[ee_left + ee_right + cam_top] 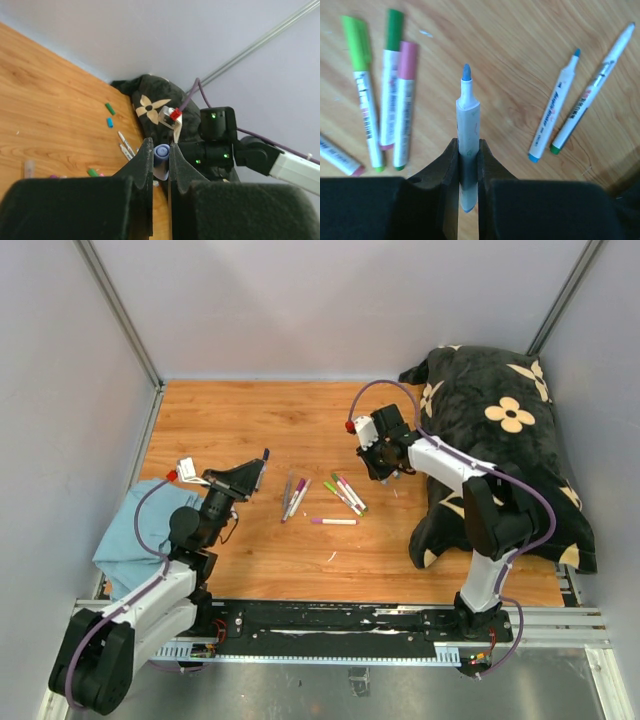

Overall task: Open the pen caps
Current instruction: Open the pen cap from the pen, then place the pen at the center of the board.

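Pen (pixel 161 152), blue-capped, sits pinched between left fingers (pixel 142 165); right fingers (pixel 447 167) clamp uncapped pen (pixel 468 115).

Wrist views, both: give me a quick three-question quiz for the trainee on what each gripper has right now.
1. True or false: the right gripper is clamped on a white plastic pen barrel whose blue tip is bare.
2. What is pinched in the left gripper? A) a pen with a dark blue cap B) a red cap C) nothing
3. Fill in: left of the held barrel lie three capped pens, wearing a light green cap, a dark green cap and a ____ cap.
Key: 1 true; 2 A; 3 pink cap.
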Robot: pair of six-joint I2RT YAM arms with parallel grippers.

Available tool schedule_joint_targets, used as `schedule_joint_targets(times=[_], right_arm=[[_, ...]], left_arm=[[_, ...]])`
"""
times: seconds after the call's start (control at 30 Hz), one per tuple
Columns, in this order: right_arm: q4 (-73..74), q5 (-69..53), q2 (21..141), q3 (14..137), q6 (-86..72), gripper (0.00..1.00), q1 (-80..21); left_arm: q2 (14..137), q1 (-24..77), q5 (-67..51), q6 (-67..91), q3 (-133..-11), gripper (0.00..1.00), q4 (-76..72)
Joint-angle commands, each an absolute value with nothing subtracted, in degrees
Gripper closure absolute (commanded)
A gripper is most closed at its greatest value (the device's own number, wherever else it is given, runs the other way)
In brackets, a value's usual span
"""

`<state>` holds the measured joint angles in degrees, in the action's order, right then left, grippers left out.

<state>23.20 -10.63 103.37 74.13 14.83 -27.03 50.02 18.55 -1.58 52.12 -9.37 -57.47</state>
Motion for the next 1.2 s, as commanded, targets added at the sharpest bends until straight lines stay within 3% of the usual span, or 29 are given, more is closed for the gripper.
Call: schedule_joint_targets(times=[0.0,1.17], right_arm=[[21.96,-5.12,106.42,75.12,11.13,0.94,-23.55],[21.81,-11.41,111.34,76.43,5.97,0.77,-18.37]], left_arm=[[46.36,18.34,-2.91,54.29,-7.08,1.00,-54.67],[50.21,18.42,-7.52,60.09,-4.81,1.00,-54.67]])
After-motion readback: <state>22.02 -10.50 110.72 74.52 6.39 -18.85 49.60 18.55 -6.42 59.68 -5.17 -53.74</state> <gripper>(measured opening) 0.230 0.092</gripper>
